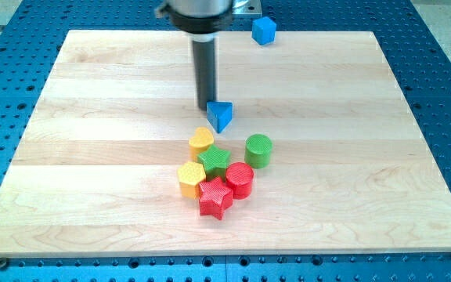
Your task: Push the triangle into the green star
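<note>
The blue triangle (221, 115) lies near the board's middle. My tip (207, 105) stands right against its upper left side. The green star (214, 160) lies below the triangle, a short gap away, inside a cluster of blocks. A yellow heart (201, 140) sits between them, just below and left of the triangle, touching the star's upper left.
Around the star: a green cylinder (258, 150) to its right, a red cylinder (239, 179), a yellow hexagon (190, 178) and a red star (215, 198) below it. A blue cube (264, 30) sits at the wooden board's (92, 157) top edge.
</note>
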